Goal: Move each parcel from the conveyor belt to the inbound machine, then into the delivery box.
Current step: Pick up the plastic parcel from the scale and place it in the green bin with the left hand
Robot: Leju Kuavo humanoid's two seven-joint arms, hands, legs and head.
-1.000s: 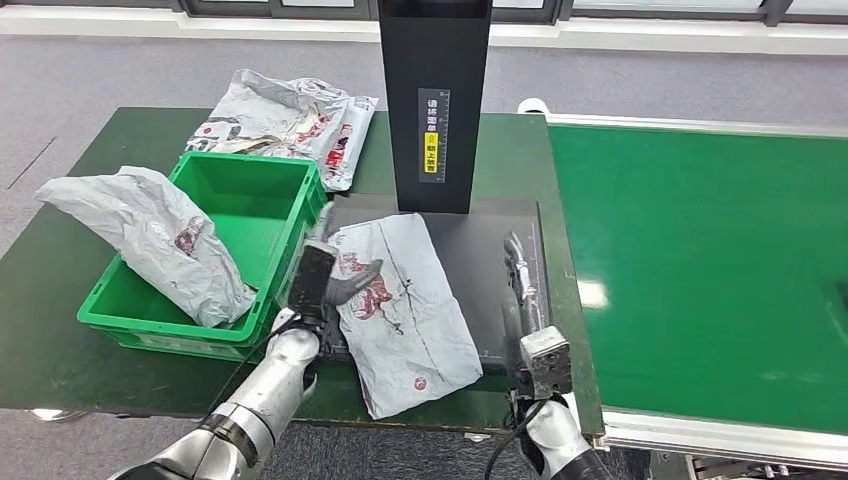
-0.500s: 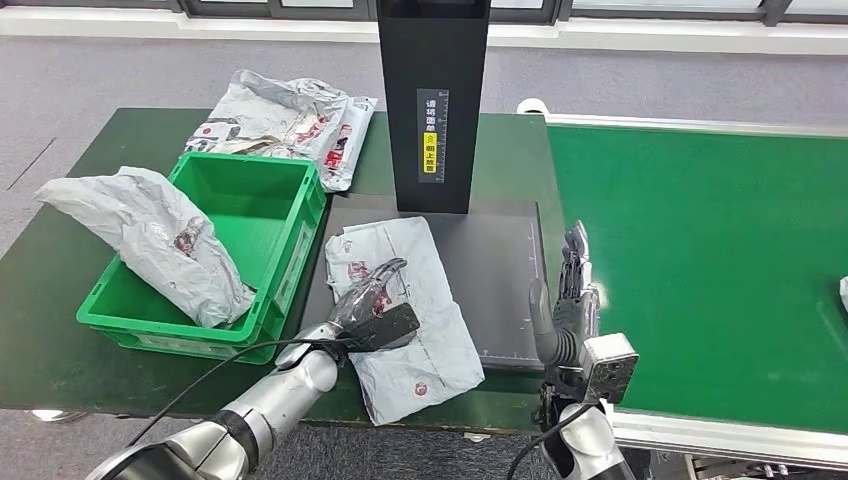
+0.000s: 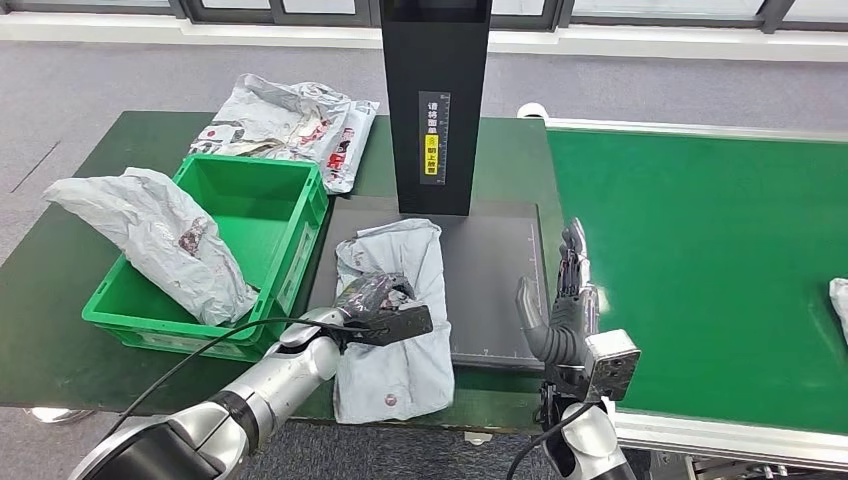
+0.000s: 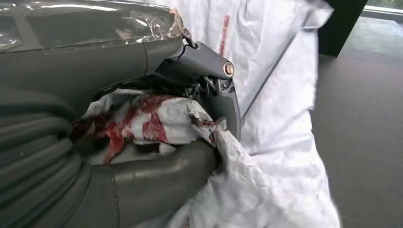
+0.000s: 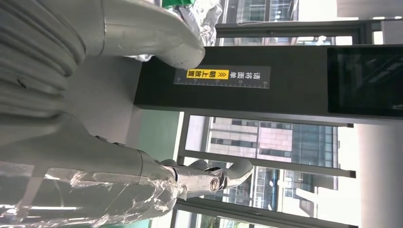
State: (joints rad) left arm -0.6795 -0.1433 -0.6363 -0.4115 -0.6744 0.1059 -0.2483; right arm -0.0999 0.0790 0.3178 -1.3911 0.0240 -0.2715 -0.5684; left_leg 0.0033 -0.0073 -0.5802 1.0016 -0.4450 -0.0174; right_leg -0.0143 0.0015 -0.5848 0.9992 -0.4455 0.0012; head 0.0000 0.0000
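the robot's left hand (image 3: 378,303) grips a crumpled fold of a grey parcel (image 3: 398,330) printed in red, which lies on the dark platform of the inbound machine (image 3: 495,290) and hangs over its near edge onto the green table (image 3: 60,300); the left wrist view shows the bunched wrapper (image 4: 157,121) clamped between the thumb and the darker fingers (image 4: 216,90). the right hand (image 3: 562,305) stands upright with fingers spread and holding nothing, between the platform's right edge and the green conveyor belt (image 3: 700,260), where another parcel (image 3: 838,300) sits at the far right. a green delivery box (image 3: 262,200) stands just left of the platform, a grey bag (image 3: 160,240) draped over its left wall, and more bags (image 3: 290,122) lie behind it by the machine's black column (image 3: 437,100).
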